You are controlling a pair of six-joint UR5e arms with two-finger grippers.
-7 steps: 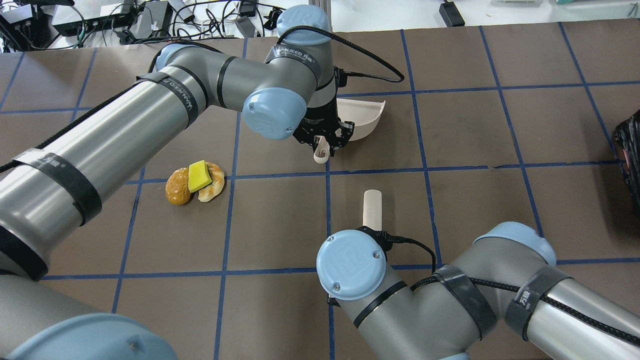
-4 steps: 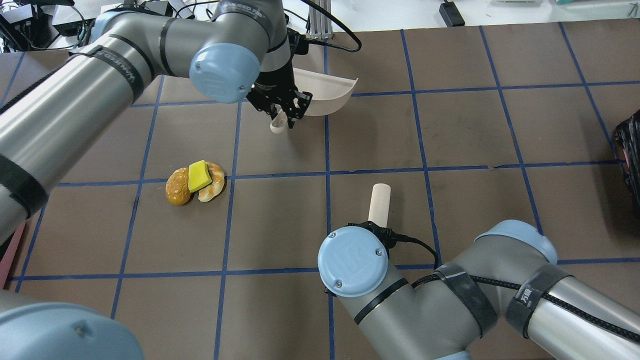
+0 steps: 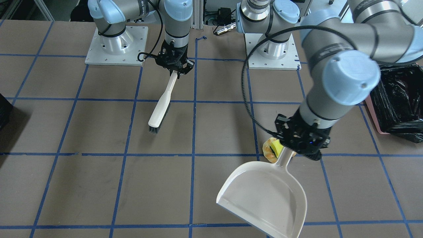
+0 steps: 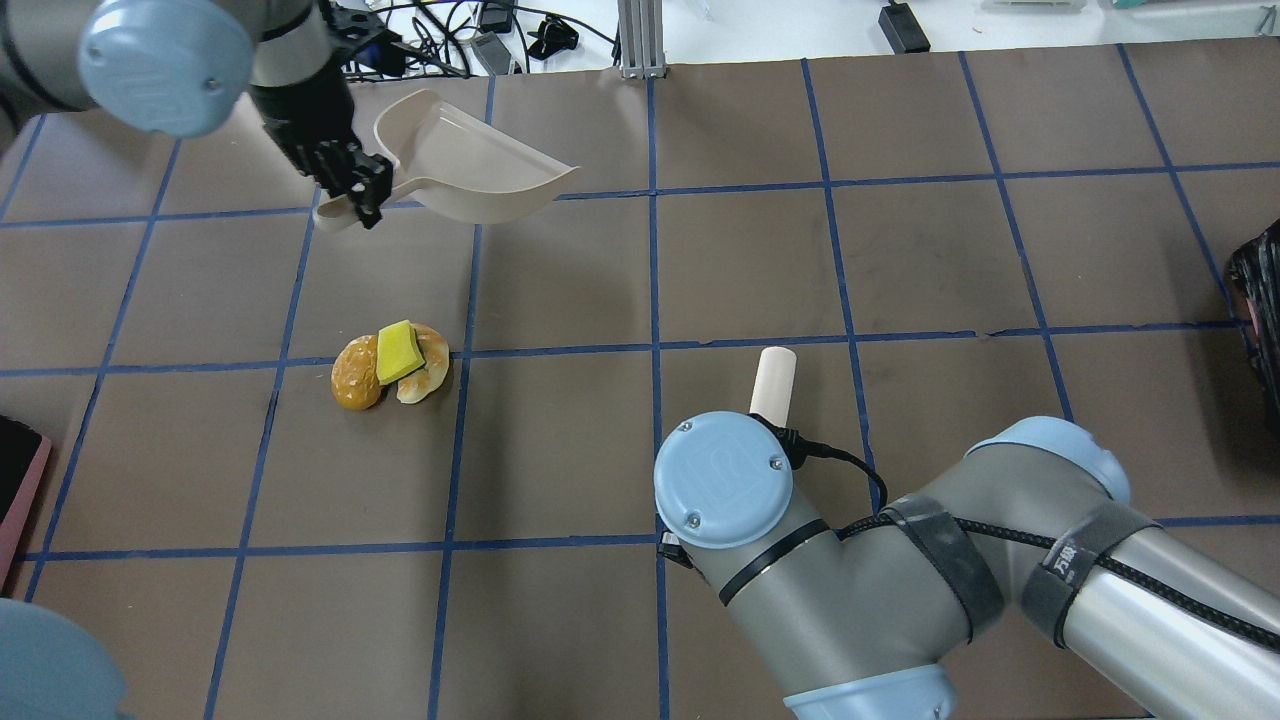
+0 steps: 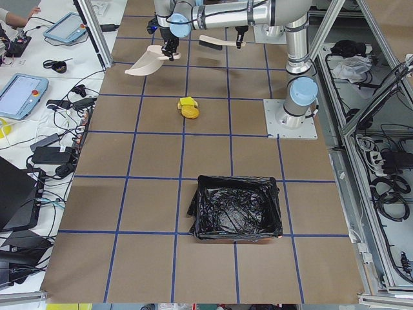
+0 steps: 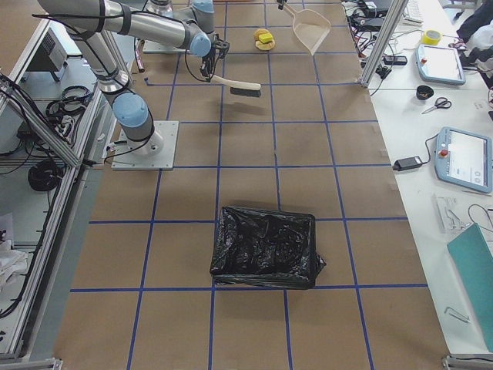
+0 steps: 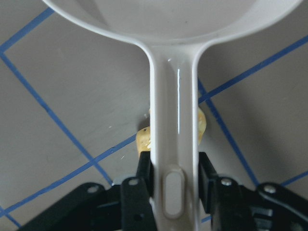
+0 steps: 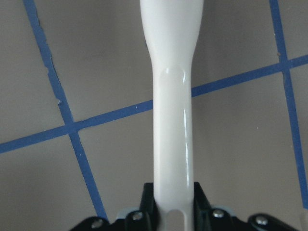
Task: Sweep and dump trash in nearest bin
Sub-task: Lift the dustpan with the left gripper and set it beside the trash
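Observation:
The trash [image 4: 390,365] lies on the table's left half: a yellow-green block [image 4: 397,351] on a golden-brown lump [image 4: 355,378] and a tan crescent [image 4: 425,372]. My left gripper [image 4: 350,190] is shut on the handle of a white dustpan [image 4: 470,160], held in the air beyond the trash. In the left wrist view the handle [image 7: 173,120] hangs over the trash [image 7: 143,139]. My right gripper [image 3: 175,66] is shut on a white brush [image 3: 160,110], bristles down above the table. The pink bin [image 3: 373,115] with its black bag stands at my far left, also in the exterior left view [image 5: 235,234].
A second black-bagged bin [image 6: 262,279] stands at the table's right end and shows at the overhead view's right edge [image 4: 1262,330]. Blue tape lines grid the brown table. Cables and boxes [image 4: 440,40] lie past the far edge.
My left arm has swung the dustpan from the table's middle to the far left, beyond the trash. My right arm has moved the brush slightly forward and right.

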